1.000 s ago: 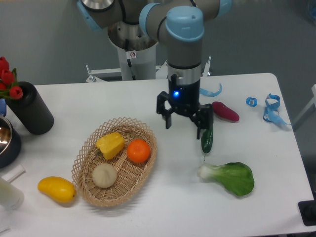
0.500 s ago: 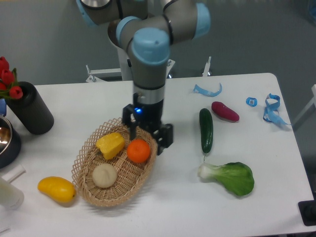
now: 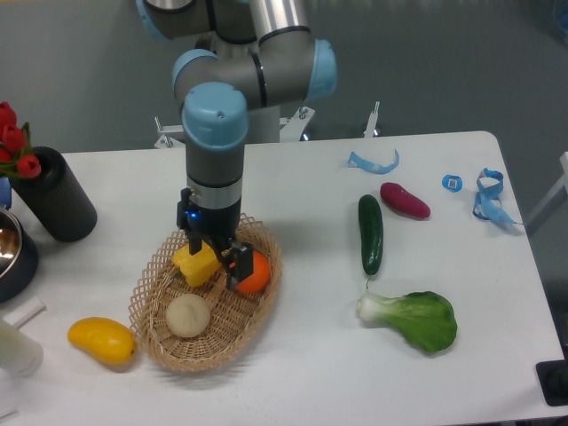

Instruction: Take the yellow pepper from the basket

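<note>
The yellow pepper [image 3: 197, 263] is sitting in the basket [image 3: 160, 351], up at the far end, w/ the orange [image 3: 255, 273] just beside it on one side and a pale round thing [image 3: 187, 314] a bit nearer the camera. The gripper [image 3: 213, 259] is hanging right over the pepper, still well above it, and its two dark fingers look like they are standing apart w/ the pepper's top corner between them, but they are not touching it yet. So I think the pepper is not picked up yet. It looks small and light, prob. easy to lift. The skin looks smooth and shiny, so it might be slipping if the squeeze is too weak. It is lumpy and blocky, not round, so the flat sides are the best place to be holding it, around the middle, not on a bump or edge. If it is a toy it is stiff; if real, it could be denting, so a soft squeeze is better. The orange is sitting very close, so one finger may be bumping it going down. The basket is light too and may be sliding or lifting w/ the pepper.
</note>
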`<control>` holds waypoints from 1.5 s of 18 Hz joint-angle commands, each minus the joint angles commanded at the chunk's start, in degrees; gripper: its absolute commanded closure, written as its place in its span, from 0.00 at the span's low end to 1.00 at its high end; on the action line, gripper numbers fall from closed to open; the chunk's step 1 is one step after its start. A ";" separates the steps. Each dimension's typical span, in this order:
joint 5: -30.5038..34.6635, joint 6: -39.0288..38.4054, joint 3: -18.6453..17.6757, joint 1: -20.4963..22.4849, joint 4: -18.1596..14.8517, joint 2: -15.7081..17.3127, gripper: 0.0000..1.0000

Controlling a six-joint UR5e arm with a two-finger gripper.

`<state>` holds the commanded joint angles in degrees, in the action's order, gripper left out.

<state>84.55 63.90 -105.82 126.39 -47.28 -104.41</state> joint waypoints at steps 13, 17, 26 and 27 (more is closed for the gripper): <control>0.00 -0.62 -5.98 -1.15 0.26 0.17 0.00; 0.00 -0.62 -6.33 -1.32 0.26 -0.18 0.00; 0.00 -0.62 -7.21 -1.41 0.44 -2.28 0.00; 0.00 -0.62 -7.12 -1.41 0.44 -2.72 0.00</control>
<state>84.55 63.28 -112.94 124.98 -46.85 -107.13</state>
